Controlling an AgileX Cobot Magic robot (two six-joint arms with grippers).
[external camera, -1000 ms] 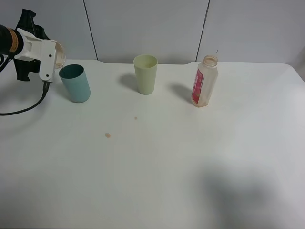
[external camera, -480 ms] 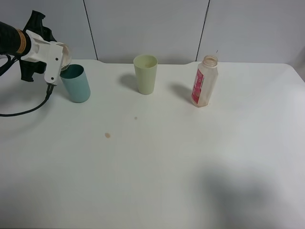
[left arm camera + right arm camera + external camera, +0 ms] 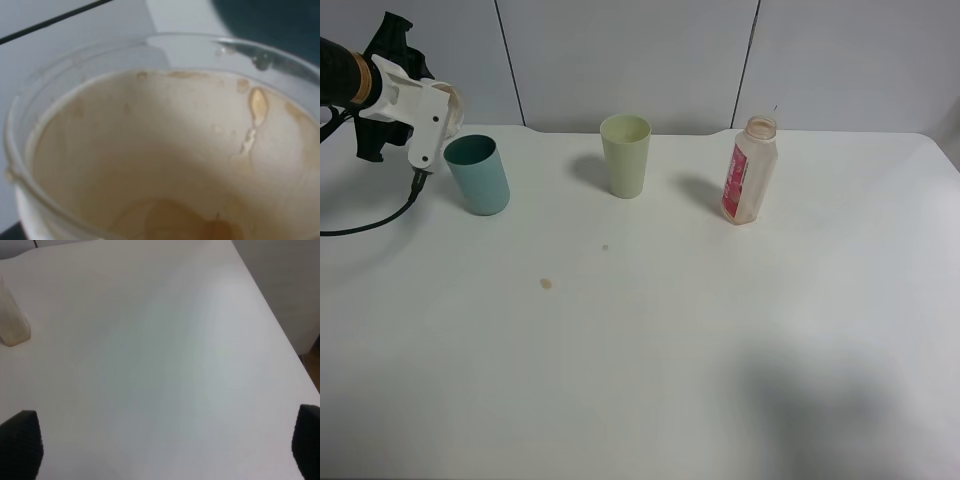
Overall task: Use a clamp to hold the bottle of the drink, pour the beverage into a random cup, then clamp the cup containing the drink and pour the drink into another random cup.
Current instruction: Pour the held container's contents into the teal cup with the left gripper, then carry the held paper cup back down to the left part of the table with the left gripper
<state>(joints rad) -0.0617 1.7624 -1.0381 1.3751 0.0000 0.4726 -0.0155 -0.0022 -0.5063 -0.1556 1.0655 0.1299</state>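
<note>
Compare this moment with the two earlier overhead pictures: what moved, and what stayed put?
The left hand, shut on the cup, tipped over the teal tumbler, then drew back and levelled slightly. Nothing was released. The tumbler, pale green cup and bottle stayed put.

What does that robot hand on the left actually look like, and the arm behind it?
The left gripper has a boxy white housing. Behind it sit a tan ring and a bulky black arm. A black cable trails from it over the white table.
</note>
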